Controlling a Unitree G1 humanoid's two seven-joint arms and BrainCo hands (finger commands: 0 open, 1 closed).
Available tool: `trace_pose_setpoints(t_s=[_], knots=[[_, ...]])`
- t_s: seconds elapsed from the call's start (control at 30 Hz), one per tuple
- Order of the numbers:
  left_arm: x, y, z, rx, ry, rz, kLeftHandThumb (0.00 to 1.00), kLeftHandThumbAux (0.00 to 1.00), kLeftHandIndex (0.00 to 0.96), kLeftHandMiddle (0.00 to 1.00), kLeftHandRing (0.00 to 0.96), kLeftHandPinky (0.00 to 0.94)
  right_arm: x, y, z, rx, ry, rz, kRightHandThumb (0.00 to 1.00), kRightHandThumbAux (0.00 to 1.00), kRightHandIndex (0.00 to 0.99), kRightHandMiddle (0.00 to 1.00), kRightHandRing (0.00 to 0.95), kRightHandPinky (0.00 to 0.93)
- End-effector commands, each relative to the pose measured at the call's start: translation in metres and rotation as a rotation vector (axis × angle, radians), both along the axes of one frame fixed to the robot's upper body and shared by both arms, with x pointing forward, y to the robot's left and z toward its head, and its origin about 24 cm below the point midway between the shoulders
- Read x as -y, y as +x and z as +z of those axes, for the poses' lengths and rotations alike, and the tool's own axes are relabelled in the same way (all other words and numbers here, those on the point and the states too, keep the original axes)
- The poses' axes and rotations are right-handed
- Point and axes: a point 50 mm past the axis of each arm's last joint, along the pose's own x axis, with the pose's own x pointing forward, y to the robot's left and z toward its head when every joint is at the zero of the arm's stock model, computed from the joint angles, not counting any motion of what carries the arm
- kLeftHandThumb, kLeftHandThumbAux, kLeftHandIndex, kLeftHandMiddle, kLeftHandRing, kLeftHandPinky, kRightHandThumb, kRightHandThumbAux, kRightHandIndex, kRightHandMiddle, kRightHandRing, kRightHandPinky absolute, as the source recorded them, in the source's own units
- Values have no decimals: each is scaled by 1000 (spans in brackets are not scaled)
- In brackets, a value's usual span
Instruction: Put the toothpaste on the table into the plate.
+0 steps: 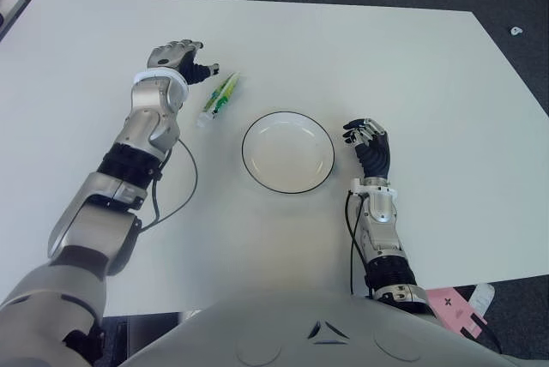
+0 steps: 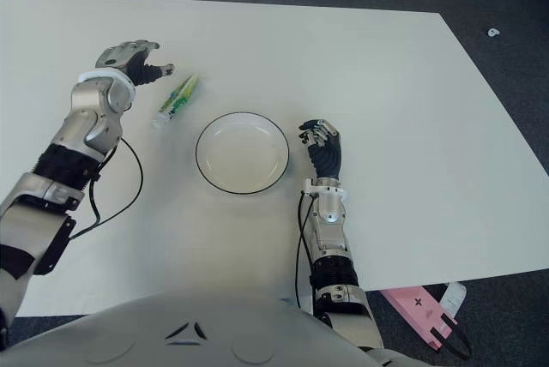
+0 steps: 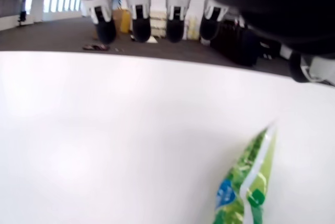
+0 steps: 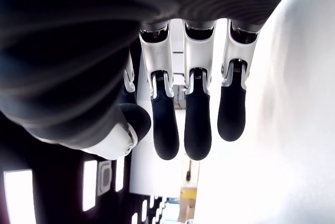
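Meanwhile, the toothpaste (image 1: 220, 99) was left lying on the table (image 1: 412, 75), just beside the left hand (image 1: 182, 60), whose fingers were spread and empty. Right of the plate (image 1: 287, 152), the right hand (image 1: 371, 146) was kept relaxed, nothing held.

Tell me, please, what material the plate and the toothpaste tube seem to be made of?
The plate looks like glazed ceramic or perhaps melamine: smooth cream surface, thin dark rim, soft shine. The toothpaste looks like a soft plastic tube: glossy green-and-white print, flattened crimped end, white cap. It lies beside the left hand.
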Motion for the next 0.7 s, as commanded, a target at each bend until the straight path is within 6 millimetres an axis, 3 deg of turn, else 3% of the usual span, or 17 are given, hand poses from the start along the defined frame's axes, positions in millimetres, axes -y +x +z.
trace_pose_setpoints(t_s=[0.03,0.7], knots=[[4,6,-8,-143,25,-66,363,162,0,0,0,0,2,-15,-27,-161,8,-26,711,727,428,492,511,506],[17,15,-46,-559,91,-237,273,243,0,0,0,11,2,-16,-28,-128,16,-8,712,726,431,509,526,532]])
